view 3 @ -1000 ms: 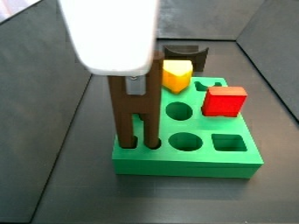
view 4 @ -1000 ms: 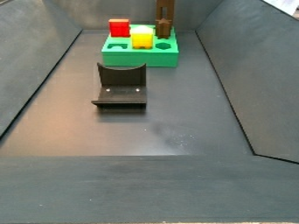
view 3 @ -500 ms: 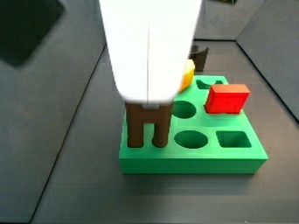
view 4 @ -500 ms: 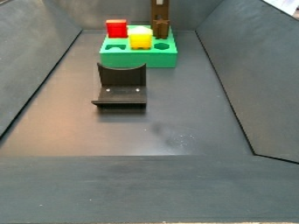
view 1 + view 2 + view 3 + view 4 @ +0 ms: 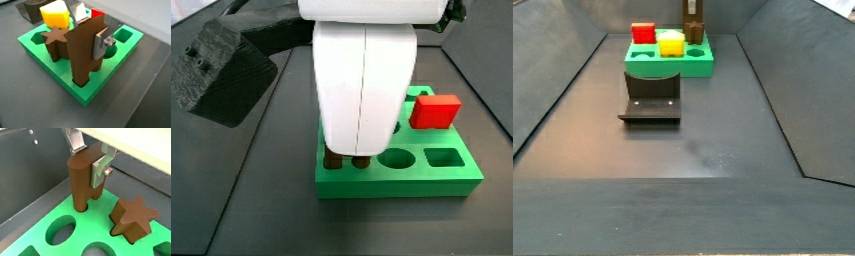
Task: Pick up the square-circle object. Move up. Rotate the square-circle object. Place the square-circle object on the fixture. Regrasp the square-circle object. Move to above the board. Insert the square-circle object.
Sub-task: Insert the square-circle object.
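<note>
My gripper [image 5: 91, 29] is shut on the square-circle object [image 5: 81, 52], a tall reddish-brown peg held upright between the silver fingers [image 5: 105, 44]. The peg's lower end stands in a hole at a corner of the green board [image 5: 81, 96]. In the other wrist view the gripper [image 5: 89, 159] holds the peg [image 5: 83, 183] the same way over the board [image 5: 75, 219]. In a side view the white gripper body [image 5: 365, 80] hides all but the peg's foot [image 5: 346, 163]. The dark fixture [image 5: 651, 97] stands on the floor in front of the board [image 5: 680, 68].
A dark brown star-shaped peg [image 5: 133, 218] stands in the board beside the held peg. A yellow block [image 5: 56, 13] and a red block [image 5: 434, 112] stand on the board. Round and square holes [image 5: 444, 158] are open. Grey walls enclose the floor.
The gripper has come down with the peg, and its white body now covers most of the peg in the side view. The board has shifted slightly.
</note>
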{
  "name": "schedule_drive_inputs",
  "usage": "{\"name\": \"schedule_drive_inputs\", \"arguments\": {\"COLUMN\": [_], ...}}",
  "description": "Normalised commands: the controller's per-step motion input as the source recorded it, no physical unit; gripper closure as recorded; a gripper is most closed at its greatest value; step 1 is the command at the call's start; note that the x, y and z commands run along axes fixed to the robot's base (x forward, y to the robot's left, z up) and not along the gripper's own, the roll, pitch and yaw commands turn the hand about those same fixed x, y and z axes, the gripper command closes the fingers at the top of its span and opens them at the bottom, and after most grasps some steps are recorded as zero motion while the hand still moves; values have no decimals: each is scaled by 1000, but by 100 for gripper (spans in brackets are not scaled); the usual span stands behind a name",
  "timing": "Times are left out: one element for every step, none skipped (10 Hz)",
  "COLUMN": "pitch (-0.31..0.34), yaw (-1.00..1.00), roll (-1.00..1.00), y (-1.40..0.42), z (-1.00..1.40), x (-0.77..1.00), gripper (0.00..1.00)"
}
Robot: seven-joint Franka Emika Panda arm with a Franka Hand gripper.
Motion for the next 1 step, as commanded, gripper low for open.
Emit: {"name": "schedule_drive_inputs", "arguments": {"pitch": [0], "yaw": [0], "roll": [0], "y": [0], "z": [0], "x": [0], "gripper": [100]}}
